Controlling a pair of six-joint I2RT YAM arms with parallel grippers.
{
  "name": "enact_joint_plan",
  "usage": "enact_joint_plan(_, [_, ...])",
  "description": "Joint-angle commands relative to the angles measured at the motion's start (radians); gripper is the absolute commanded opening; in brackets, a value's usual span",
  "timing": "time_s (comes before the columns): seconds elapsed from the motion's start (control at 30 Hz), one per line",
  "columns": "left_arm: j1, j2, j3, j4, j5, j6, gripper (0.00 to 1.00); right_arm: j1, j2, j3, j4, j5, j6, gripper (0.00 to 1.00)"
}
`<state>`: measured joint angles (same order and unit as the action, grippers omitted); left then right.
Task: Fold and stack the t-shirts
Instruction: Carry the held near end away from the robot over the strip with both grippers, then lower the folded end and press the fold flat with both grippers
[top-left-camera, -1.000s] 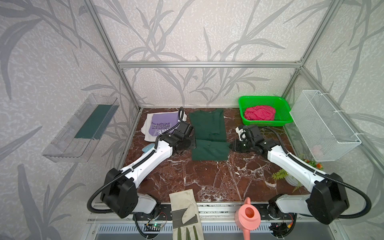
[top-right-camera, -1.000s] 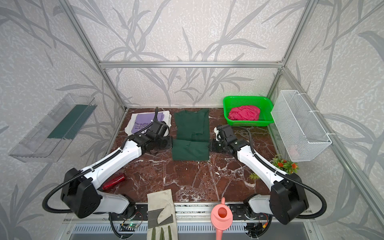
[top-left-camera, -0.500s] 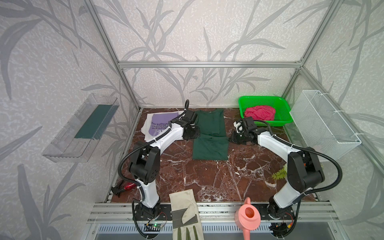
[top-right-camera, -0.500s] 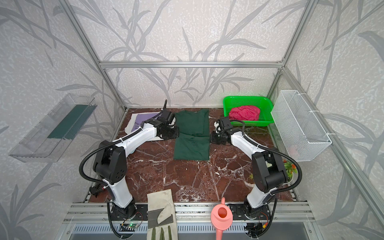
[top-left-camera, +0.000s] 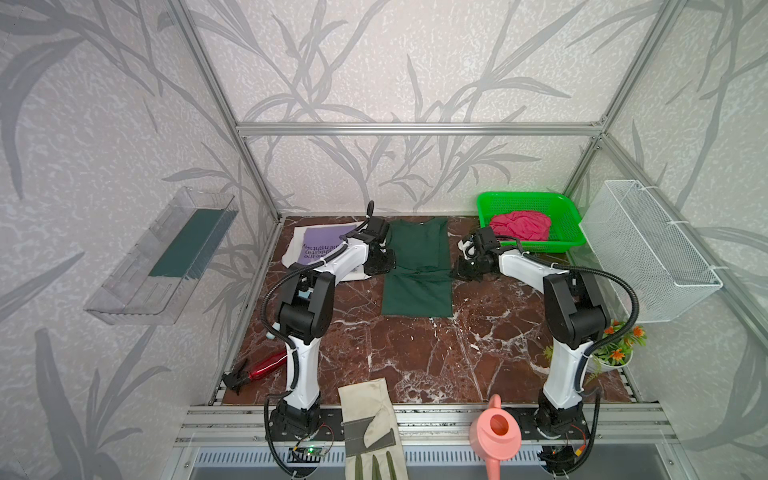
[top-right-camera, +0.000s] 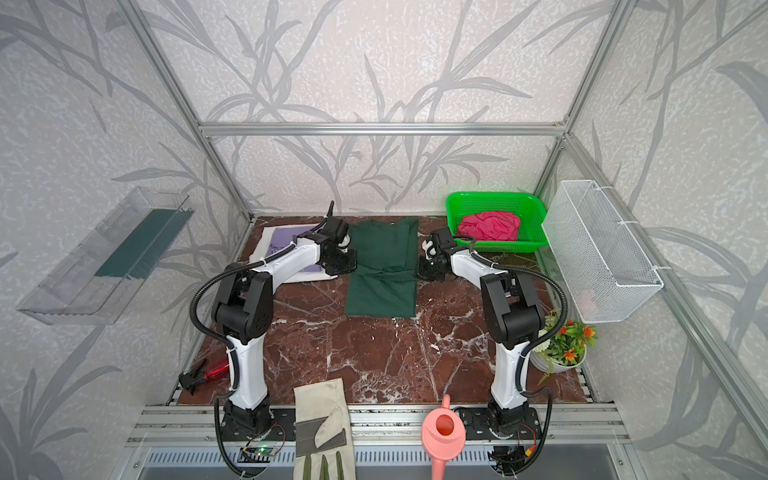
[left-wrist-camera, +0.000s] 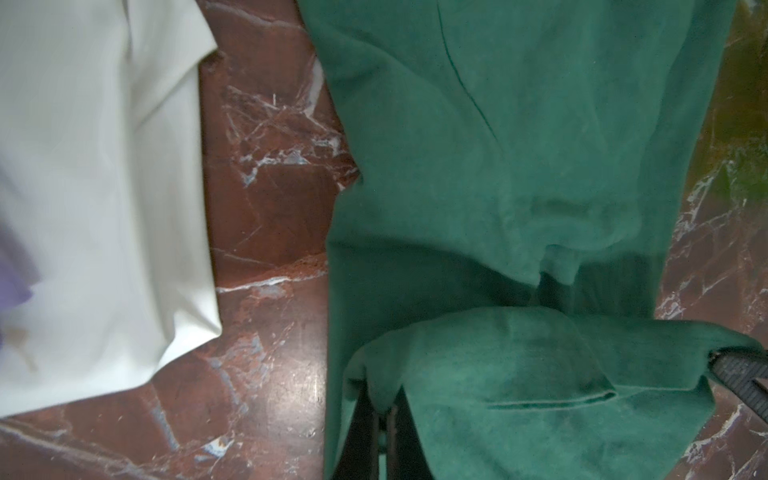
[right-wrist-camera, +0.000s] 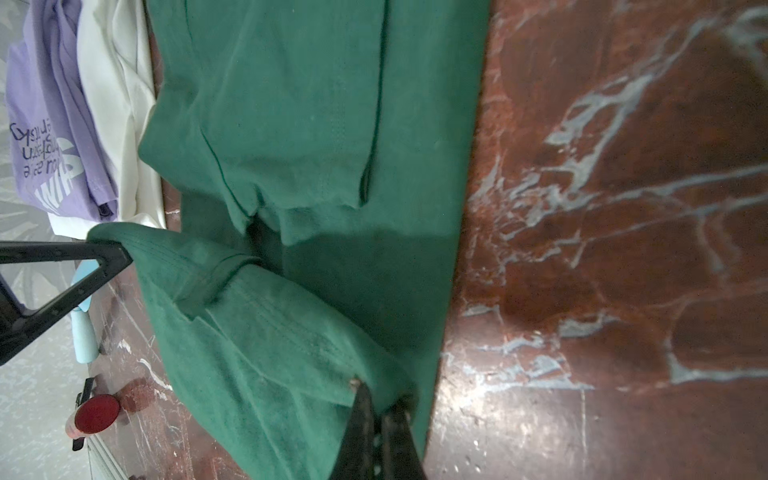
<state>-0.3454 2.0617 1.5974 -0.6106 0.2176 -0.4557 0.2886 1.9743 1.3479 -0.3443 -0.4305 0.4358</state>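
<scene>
In both top views the left hand (top-left-camera: 385, 266) and right hand (top-left-camera: 457, 273) stand farther toward the back wall than a second ago. Their elbows are now lower, and each is at one side of the dark green t-shirt (top-left-camera: 417, 291) lying mid-table. The doubled near part looks longer, so the hem-to-collar fold seems about half made.

The red-brown marble table (top-left-camera: 415, 361) also carries the lilac t-shirt (top-left-camera: 320, 245) on the white t-shirt (top-left-camera: 293, 255) at back left. The pink-red t-shirt (top-left-camera: 519, 224) waits crumpled in the green basket (top-left-camera: 523, 200). Leaf-patterned walls (top-left-camera: 415, 62) in an aluminium frame (top-left-camera: 415, 129) close the cell.

In the left wrist view, fingers (left-wrist-camera: 362, 432) pressed together pinch a raised green corner.

In the right wrist view, fingers (right-wrist-camera: 360, 432) likewise pinch the opposite corner, and the cloth sags between the two hands.
</scene>
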Motion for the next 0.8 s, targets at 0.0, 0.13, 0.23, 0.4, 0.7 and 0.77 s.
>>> enact_joint_plan(0.0, [0.006,-0.015,0.026,0.035,0.02,0.048,0.13,-0.005,-0.001,0.037,0.008,-0.033,-0.034,0.14])
enact_joint_plan(0.13, [0.003,-0.102,-0.055,0.137,0.031,0.053,0.24,0.005,-0.09,-0.03,0.068,-0.025,-0.032,0.37])
enact_joint_plan(0.23, [-0.009,-0.175,-0.145,0.214,0.062,0.042,0.3,0.032,-0.166,-0.08,0.067,0.007,-0.029,0.4])
enact_joint_plan(0.4, [-0.062,-0.209,-0.239,0.26,0.072,0.016,0.3,0.108,-0.206,-0.121,0.054,0.007,0.011,0.31])
enact_joint_plan(0.7, [-0.102,-0.031,-0.148,0.321,0.073,-0.041,0.27,0.177,-0.121,-0.209,0.153,-0.011,0.106,0.08])
enact_joint_plan(0.77, [-0.098,0.028,-0.094,0.315,0.064,-0.039,0.27,0.179,-0.105,-0.223,0.155,-0.018,0.117,0.08])
